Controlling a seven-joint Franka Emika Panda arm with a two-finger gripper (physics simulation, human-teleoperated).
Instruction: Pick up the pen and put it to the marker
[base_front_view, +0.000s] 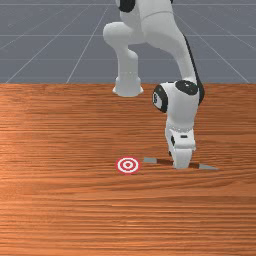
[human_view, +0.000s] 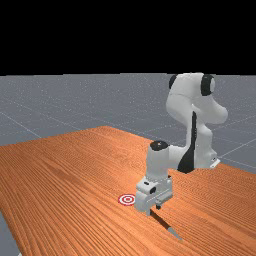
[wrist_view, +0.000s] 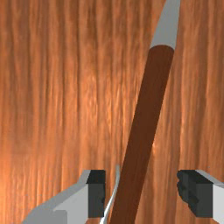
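Across orange-brown wood (base_front_view: 60, 210), showed narrow darker streaks of grain, rippled in places; beyond, a smooth grey floor (base_front_view: 55, 45) ruled with thin pale lines. Rose above all this in glossy, rounded white casings, capped with black at the joints, as the arm (base_front_view: 181, 107). Found the pen (base_front_view: 163, 162) low at the wood under the gripper (base_front_view: 181, 163), long and slim: a dark brown, straight-sided shaft, a grey cone tapering to a point toward the front view's right, a blunter grey end toward the front view's left. Just beside that blunter end, but apart from it, saw the marker (base_front_view: 128, 165), a flat round disc of red and white rings. In the wrist view, stood spread on either side of the shaft with dark, blocky fingers (wrist_view: 96, 192), pinching nothing, wood visible between each and the brown surface, nearer to one than to the other.
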